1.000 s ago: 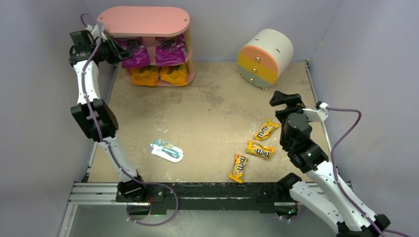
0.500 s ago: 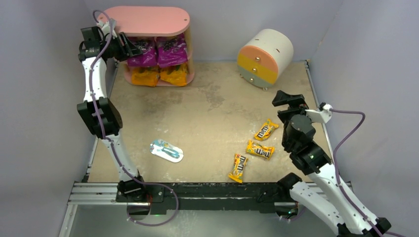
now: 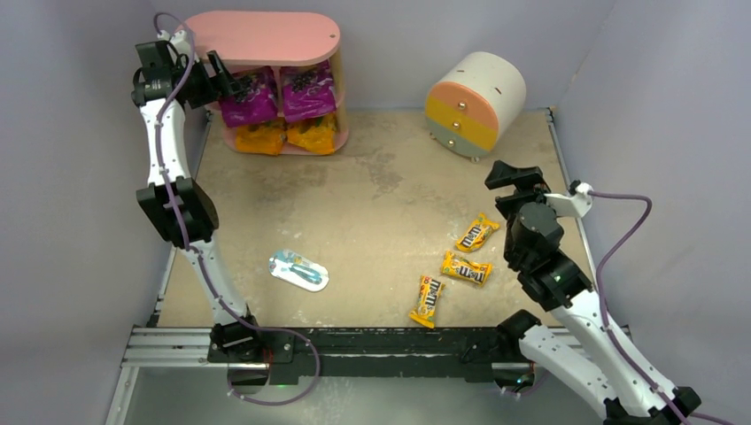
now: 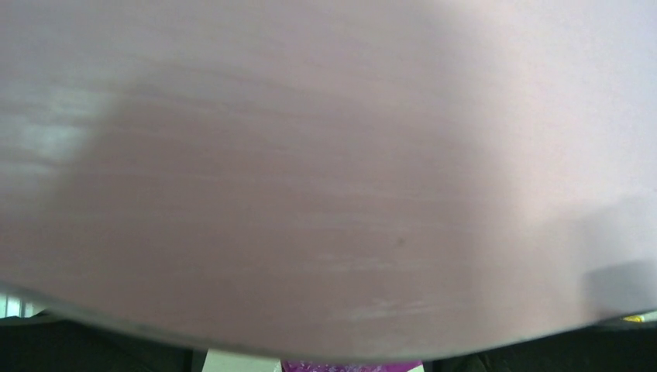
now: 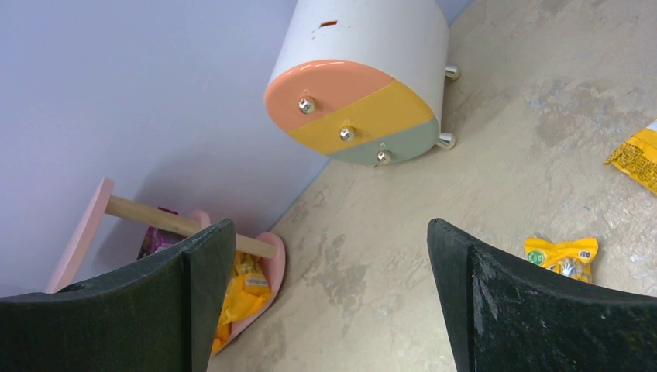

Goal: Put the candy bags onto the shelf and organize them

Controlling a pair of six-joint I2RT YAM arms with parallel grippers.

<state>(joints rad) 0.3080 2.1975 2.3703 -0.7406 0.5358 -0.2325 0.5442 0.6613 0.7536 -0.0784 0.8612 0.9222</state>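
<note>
Your left fingers (image 3: 230,82) are at the left end of the shelf's (image 3: 257,35) middle tier, right up against the left purple bag (image 3: 250,102). They're open, and the left wrist view is only blurred pink board. The second purple bag (image 3: 307,91) stands on the same tier, just past the first one from those fingers. The orange bags (image 3: 259,135) sit one tier below them.

Your right fingers (image 5: 197,310) are spread wide with nothing between them, above the counter (image 3: 372,204) and well apart from the shelf. The nearest M&M's pack (image 3: 476,234) lies flat near them toward the arm base, then the middle M&M's pack (image 3: 467,267) and the farthest M&M's pack (image 3: 427,300). The drum cabinet (image 3: 476,100) stands beyond the right fingers. The light-blue packet (image 3: 299,270) lies mid-counter, far from both.
</note>
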